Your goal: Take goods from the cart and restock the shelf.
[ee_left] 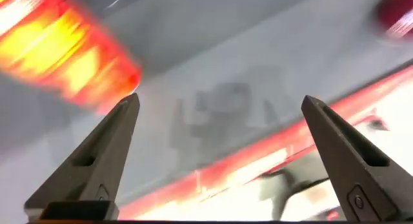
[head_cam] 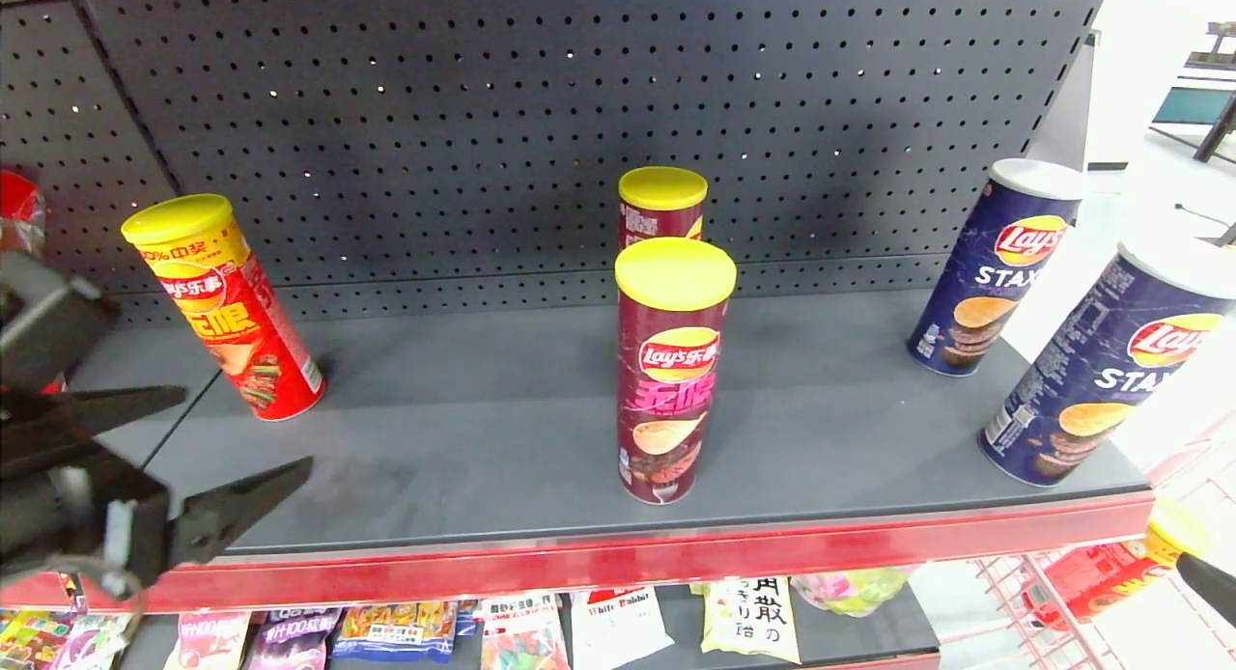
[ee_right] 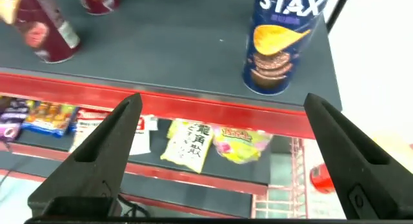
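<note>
Five cylindrical crisp cans stood upright on the grey metal shelf deck (head_cam: 483, 429) in the head view. A red can with a yellow lid (head_cam: 227, 308) was at the left. A front maroon can (head_cam: 671, 371) and a rear maroon can (head_cam: 661, 207), both yellow-lidded, stood in line at the centre. A far blue can (head_cam: 995, 265) and a near blue can (head_cam: 1110, 361), both pale-lidded, were at the right end. The left gripper (head_cam: 246, 429) hung over the deck's front left corner, fingers spread wide and empty. Another red, yellow-lidded can (head_cam: 1110, 564) lay in the red wire cart (head_cam: 1009, 588) at lower right. Assorted snack packets (head_cam: 618, 627) lay on the tier below.

Left wrist view: the left gripper (ee_left: 219, 101) was wide apart, holding nothing, over the deck, with the blurred red can (ee_left: 64, 50) beyond.

Right wrist view: the right gripper (ee_right: 222, 101) was likewise fully spread and empty, held before the shelf's red front rail (ee_right: 193, 98), with the near blue can (ee_right: 284, 43) beyond it.
</note>
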Tool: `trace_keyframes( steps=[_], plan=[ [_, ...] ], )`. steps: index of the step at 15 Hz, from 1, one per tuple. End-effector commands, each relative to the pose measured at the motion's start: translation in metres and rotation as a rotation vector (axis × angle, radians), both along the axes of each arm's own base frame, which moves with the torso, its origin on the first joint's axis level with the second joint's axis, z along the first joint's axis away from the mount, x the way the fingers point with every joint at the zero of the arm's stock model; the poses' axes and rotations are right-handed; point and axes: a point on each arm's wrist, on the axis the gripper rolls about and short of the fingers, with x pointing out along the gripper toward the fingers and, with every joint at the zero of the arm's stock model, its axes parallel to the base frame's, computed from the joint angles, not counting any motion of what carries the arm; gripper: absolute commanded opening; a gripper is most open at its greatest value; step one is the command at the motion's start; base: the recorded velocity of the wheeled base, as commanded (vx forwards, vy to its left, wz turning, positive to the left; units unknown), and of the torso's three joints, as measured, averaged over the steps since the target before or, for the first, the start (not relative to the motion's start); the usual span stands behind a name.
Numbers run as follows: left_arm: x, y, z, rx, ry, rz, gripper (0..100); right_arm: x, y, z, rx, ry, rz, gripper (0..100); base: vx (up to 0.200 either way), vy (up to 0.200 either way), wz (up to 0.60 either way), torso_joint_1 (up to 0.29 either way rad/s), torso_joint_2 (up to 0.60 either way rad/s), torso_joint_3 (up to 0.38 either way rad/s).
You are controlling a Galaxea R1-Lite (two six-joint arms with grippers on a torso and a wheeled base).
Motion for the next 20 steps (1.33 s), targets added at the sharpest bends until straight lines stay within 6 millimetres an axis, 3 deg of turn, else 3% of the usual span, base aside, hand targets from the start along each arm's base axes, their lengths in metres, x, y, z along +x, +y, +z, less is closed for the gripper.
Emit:
trace_keyframes(
  steps=[1,2,5,10,16,20],
  plan=[
    [-0.082,0.039,-0.004,0.002,-0.120,0.142,100,0.005,0.000,-0.002,-0.006,0.029,-0.012,100,0.000,0.000,0.00,0.000,0.00,0.000],
    [-0.093,0.046,-0.010,0.019,-0.161,0.263,100,0.005,0.000,-0.002,-0.012,0.031,-0.030,100,0.000,0.000,0.00,0.000,0.00,0.000],
    [-0.108,0.051,-0.012,-0.017,-0.213,0.286,100,0.005,-0.003,-0.007,-0.018,0.056,-0.105,100,0.000,0.000,0.00,0.000,0.00,0.000],
    [-0.114,0.054,-0.020,-0.014,-0.217,0.297,100,0.004,-0.006,-0.011,-0.090,0.051,-0.181,100,0.000,0.000,0.00,0.000,0.00,0.000],
    [-0.114,0.054,-0.027,-0.009,-0.208,0.292,100,0.001,-0.007,-0.014,-0.098,0.047,-0.184,100,-0.200,0.000,0.00,0.002,0.00,0.004],
    [-0.123,0.057,-0.035,0.018,-0.236,0.273,100,0.000,-0.007,-0.018,-0.107,0.057,-0.179,100,0.000,0.000,0.00,0.000,0.00,0.000]
  ],
)
